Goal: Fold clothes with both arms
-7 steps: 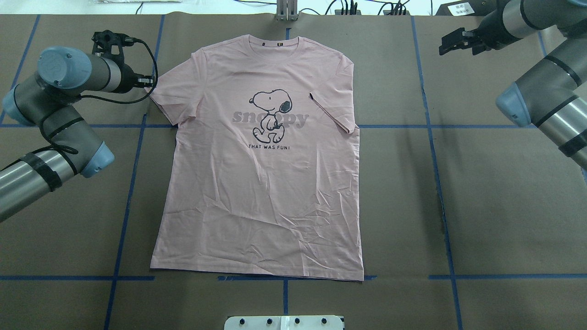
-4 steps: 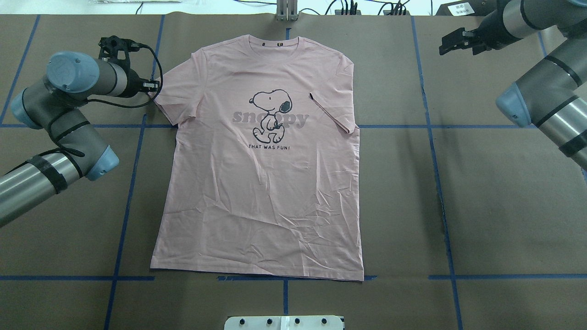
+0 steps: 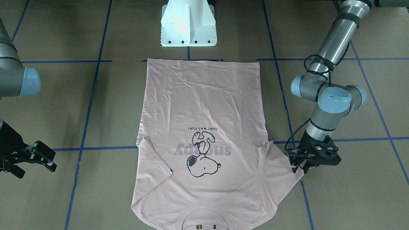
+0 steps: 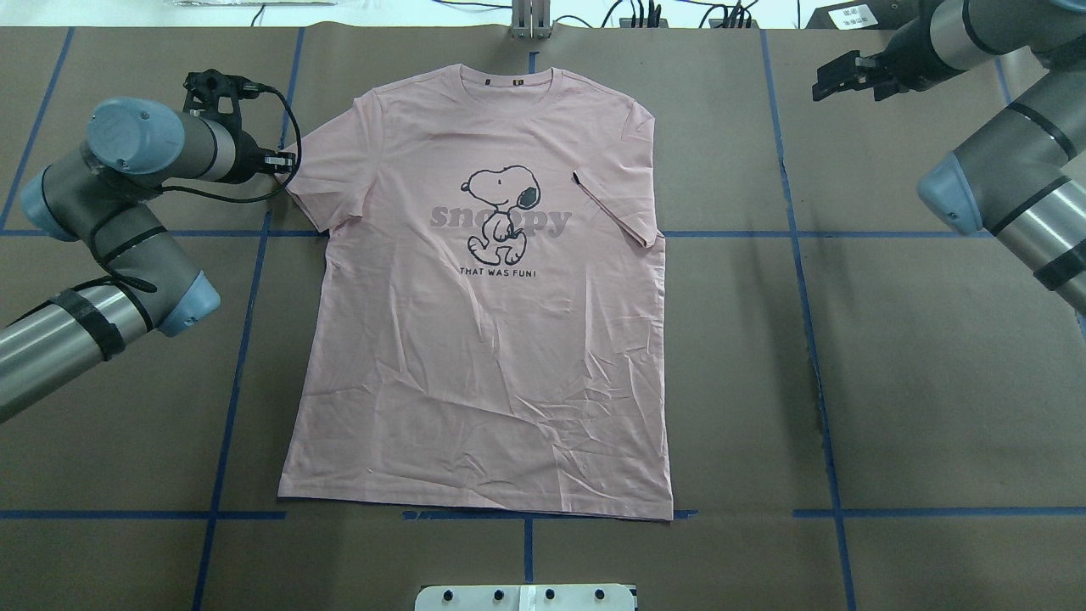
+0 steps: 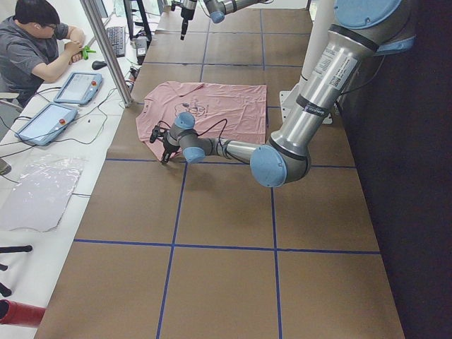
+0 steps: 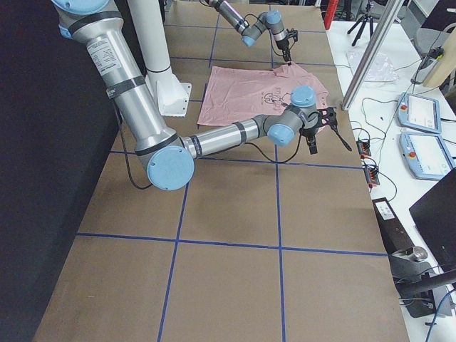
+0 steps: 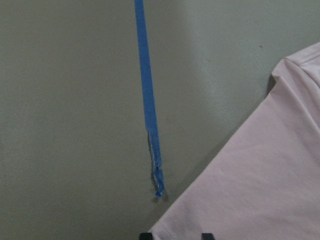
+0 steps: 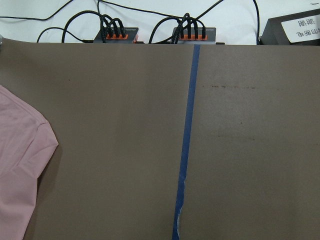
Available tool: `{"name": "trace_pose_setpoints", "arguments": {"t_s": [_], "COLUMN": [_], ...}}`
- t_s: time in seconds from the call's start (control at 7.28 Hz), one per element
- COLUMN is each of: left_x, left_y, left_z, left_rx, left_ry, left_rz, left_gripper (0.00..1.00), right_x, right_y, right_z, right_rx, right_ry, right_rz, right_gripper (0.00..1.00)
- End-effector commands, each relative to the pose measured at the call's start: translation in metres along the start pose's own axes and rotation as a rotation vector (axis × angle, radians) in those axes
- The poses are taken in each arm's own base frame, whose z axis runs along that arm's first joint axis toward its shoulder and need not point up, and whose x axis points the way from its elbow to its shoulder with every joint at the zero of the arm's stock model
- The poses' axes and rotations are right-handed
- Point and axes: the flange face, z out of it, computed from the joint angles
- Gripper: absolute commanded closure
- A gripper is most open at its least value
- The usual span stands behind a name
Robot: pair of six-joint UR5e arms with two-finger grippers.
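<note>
The pale pink T-shirt [image 4: 492, 356] lies flat on the brown table, Snoopy print up, collar at the far edge. Its sleeve on my right side [image 4: 619, 204] is folded in over the body. My left gripper [image 4: 284, 159] is low at the outer corner of the other sleeve [image 3: 281, 159]. In the left wrist view its fingertips [image 7: 145, 235] stand apart with the sleeve corner [image 7: 260, 190] between them, so it is open. My right gripper [image 4: 830, 81] hangs open above bare table, well clear of the shirt [image 8: 20, 165].
The white pedestal base [image 3: 188, 25] stands just behind the shirt's hem. Blue tape lines [image 4: 229, 407] cross the table. Cables and power boxes [image 8: 150, 32] line the far edge by a metal post [image 4: 530, 17]. A person [image 5: 35, 49] sits at a side desk.
My left gripper has moved down a little at the sleeve's corner, and then held still. The right arm and the shirt have not moved.
</note>
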Motion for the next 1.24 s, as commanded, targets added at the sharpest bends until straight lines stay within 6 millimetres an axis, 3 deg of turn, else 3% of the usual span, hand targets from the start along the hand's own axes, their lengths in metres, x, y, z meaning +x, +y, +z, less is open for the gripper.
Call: {"name": "trace_pose_setpoints", "arguments": {"t_s": [0.0,0.14,0.41,0.69,0.96,1.1], "left_x": [-0.003,-0.003,-0.005,-0.002,0.027,0.060], "left_y": [-0.002,-0.002,-0.001,-0.003,-0.020,-0.038], "left_z": [-0.001,-0.001,0.000,-0.003,-0.026,-0.049], "left_rx": [0.002,0.001,0.000,0.007,0.007,-0.021], "left_ry": [-0.004,-0.005,-0.009,0.002,0.012,-0.025], "left_rz": [0.001,0.000,-0.001,0.008,0.017,-0.004], "left_gripper": [0.55,0.56,1.00,1.00,1.00,1.00], "right_x": [0.000,-0.001,-0.002,-0.002,-0.003,-0.002], "right_y": [0.000,0.000,0.000,0.000,0.000,0.000], "right_z": [0.000,-0.001,-0.003,-0.003,-0.004,-0.004], "right_rx": [0.000,0.001,0.005,0.009,0.011,0.010], "right_ry": [0.000,-0.001,-0.003,0.001,0.000,0.000], "right_rz": [0.000,-0.001,-0.004,-0.004,-0.004,-0.003], "right_gripper": [0.00,0.00,0.00,0.00,0.00,0.00]}}
